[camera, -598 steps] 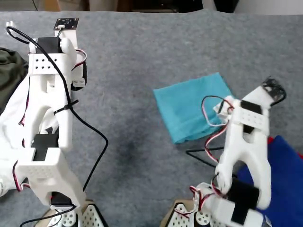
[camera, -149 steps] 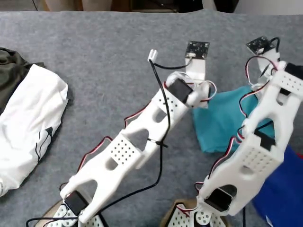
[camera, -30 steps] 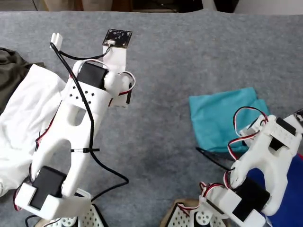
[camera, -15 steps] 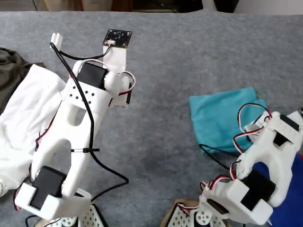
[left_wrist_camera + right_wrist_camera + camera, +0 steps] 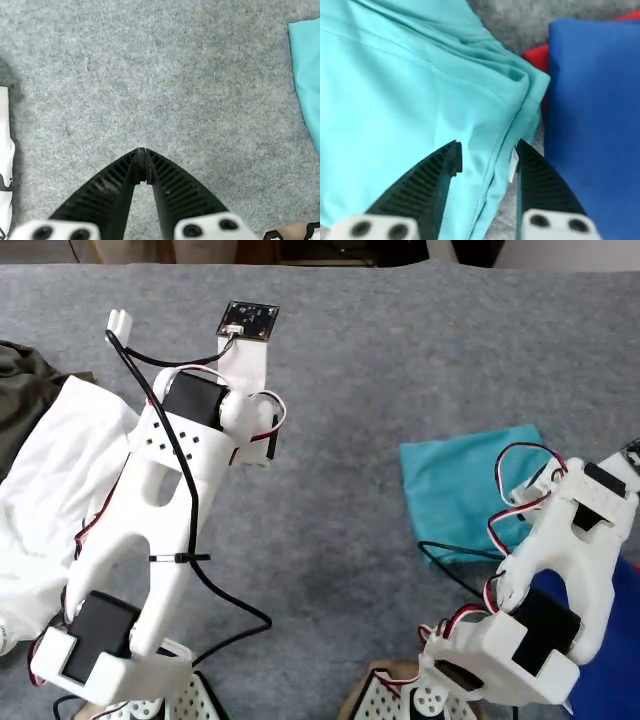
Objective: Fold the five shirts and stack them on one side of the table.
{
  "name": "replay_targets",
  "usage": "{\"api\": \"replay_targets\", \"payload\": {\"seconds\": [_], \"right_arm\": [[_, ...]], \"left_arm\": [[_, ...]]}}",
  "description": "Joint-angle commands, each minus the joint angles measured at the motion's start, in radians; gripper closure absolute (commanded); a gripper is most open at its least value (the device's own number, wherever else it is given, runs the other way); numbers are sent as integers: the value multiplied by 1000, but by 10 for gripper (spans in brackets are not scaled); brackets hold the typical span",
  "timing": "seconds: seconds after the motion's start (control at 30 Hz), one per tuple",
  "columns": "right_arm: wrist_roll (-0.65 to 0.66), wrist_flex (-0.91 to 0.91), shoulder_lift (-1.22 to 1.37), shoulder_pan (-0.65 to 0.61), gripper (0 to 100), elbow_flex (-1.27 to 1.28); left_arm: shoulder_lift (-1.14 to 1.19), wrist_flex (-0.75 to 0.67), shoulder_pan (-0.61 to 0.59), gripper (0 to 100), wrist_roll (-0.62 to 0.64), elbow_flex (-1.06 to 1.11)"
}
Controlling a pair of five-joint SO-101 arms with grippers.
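Black-fingered right gripper was seen part open, its fingers set either side of the bunched edge of the folded teal shirt directly below. That edge was laid just beside the blue shirt, with red cloth at the gap. Left gripper was closed over bare grey surface, with the teal shirt well apart and the white shirt nearer. Right arm was judged nearer for the grasp.
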Motion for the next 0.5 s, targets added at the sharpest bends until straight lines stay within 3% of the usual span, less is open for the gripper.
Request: {"api": "replay_targets", "payload": {"seconds": [0.0, 0.3, 0.47], "right_arm": [[-3, -26, 25, -13, 810, -47], [48, 83, 87, 22, 810, -47], [48, 37, 62, 67, 810, -50]], "left_arm": [[-50, -14, -6, 980, -11, 2], [-44, -14, -6, 980, -38, 2], [-42, -15, -6, 980, -38, 2]]}}
